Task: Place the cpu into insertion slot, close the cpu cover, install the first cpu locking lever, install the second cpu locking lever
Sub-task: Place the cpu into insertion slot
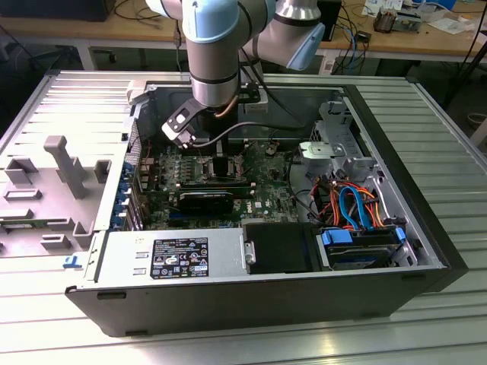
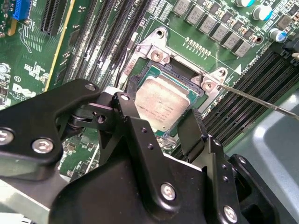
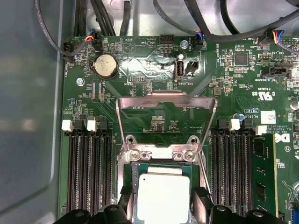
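The cpu (image 3: 163, 191), a flat square chip with a dull silver top, lies in the insertion slot (image 3: 127, 173) on the green motherboard (image 1: 270, 194). In both wrist views my gripper (image 3: 163, 207) straddles the cpu (image 2: 163, 100), its black fingers (image 2: 125, 100) pressed against two opposite edges of the chip. The slot's dark recess (image 2: 176, 70) shows beyond the chip. The cpu cover (image 3: 166, 96), a thin silvery frame, stands swung back open behind the slot. A thin metal locking lever (image 2: 261, 100) sticks out free from one corner of the slot. In the exterior view the gripper (image 1: 221, 163) reaches down inside the case.
Black memory slots (image 3: 88, 172) flank the socket on both sides. A long black card (image 1: 209, 199) lies just in front of it. Loose cables (image 1: 354, 205) and drive bays fill the exterior view's right; the power supply (image 1: 171, 258) sits at the case's front.
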Controlling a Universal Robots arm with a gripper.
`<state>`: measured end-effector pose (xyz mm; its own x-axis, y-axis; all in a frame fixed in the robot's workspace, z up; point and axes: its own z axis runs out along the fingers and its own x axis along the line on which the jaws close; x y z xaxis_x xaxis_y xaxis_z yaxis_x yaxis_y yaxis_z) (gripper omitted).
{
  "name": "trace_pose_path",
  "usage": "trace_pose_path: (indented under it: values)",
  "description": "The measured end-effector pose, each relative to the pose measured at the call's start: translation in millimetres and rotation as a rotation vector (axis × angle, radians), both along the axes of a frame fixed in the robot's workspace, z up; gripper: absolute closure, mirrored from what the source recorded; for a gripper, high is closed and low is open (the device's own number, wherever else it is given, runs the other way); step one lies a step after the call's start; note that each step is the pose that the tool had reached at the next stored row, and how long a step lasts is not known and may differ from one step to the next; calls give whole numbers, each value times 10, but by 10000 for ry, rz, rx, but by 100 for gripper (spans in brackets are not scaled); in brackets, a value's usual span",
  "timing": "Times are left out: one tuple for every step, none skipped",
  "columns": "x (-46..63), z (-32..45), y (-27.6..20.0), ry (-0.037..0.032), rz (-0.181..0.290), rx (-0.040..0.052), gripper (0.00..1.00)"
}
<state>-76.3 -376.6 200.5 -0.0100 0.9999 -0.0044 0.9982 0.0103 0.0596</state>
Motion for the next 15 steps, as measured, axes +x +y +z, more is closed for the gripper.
trace_pose_path:
  values:
    - [0, 0, 0, 0, -1, 0, 38]
    - [0, 2, -1, 2, -3, -7, 40]
    - [0, 1, -1, 2, -2, -5, 46]
    - [0, 1, -1, 2, -3, -3, 46]
    - [0, 1, 0, 1, -4, -2, 46]
    - [0, 0, 0, 1, -5, -2, 46]
    - [0, 0, 0, 0, -5, -1, 46]
    - [0, 0, 0, 0, -6, -1, 46]
    - [0, 0, 0, 0, -7, 0, 46]
    - [0, 0, 0, 0, -8, -1, 46]
    - [1, 1, 0, 0, -8, -1, 46]
    - [1, 33, 2, -4, -7, 7, 46]
    - [0, 61, 0, 0, -5, -4, 46]
    - [0, 68, 0, -1, -4, -1, 46]
    - [1, 68, 0, -3, 23, 0, 46]
